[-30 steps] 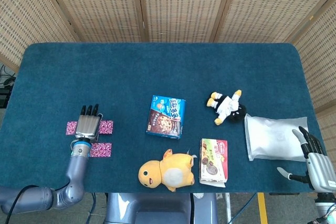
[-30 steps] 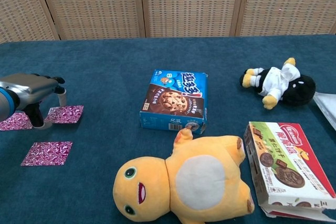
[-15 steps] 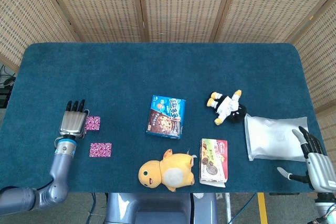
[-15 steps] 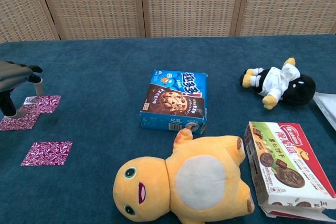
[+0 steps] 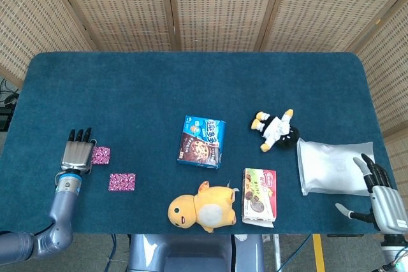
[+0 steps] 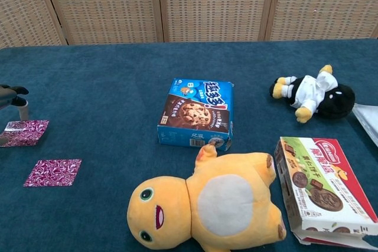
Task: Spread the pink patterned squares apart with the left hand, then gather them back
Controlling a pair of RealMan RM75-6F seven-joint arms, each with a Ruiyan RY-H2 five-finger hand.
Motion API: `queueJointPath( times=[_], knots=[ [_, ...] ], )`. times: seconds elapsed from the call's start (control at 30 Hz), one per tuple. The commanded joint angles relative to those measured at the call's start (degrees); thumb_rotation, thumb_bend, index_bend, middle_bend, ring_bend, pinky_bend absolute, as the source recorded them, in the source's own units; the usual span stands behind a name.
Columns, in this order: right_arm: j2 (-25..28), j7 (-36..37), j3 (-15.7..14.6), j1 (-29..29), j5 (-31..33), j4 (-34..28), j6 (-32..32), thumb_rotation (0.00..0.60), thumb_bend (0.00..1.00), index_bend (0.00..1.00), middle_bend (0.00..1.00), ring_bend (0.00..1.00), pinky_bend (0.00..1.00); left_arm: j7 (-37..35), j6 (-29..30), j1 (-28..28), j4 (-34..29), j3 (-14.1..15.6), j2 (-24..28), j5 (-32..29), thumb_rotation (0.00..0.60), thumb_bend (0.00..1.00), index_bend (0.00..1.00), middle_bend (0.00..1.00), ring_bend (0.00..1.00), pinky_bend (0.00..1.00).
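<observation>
Nearest the robot, the left hand (image 5: 76,155) is palm-down just over the table (image 5: 127,87) at its left side, thumb and a finger bent down, holding a pink patterned square. That square (image 5: 100,155) shows just right of those fingers, touching the hand's edge; whether another square lies hidden under the palm cannot be told. A second pink square (image 5: 122,181) lies apart, right of the wrist and nearer the robot. The right hand (image 5: 382,199) hangs at the table's near right corner, fingers spread and holding nothing, just beside a white bag (image 5: 333,167). Well right of the left fingers, a yellow plush toy (image 5: 201,207) and a biscuit box (image 5: 259,197) lie along the near edge. Farther out are a blue cookie box (image 5: 201,141) and a penguin plush (image 5: 275,129).
</observation>
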Motion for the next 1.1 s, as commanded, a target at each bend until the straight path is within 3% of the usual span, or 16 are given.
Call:
queueJointPath(
  times=[0.03,1.1],
  knots=[
    [0.02,0.11,0.02,0.01,-0.05,0.06,0.03,0.6,0.11,0.04,0.0,0.0,0.0,-0.26,0.19,0.22,0.52,-0.02,0.1,0.09,0.6,0.34,0.49,0.0,0.0,0.0],
    [0.02,0.35,0.03,-0.04,-0.03,0.15,0.11,0.6,0.11,0.04,0.0,0.0,0.0,-0.87,-1.37,1.29,5.69,-0.74,-1.85,-0.32,0.6,0.31,0.49,0.0,0.0,0.0]
  ],
)
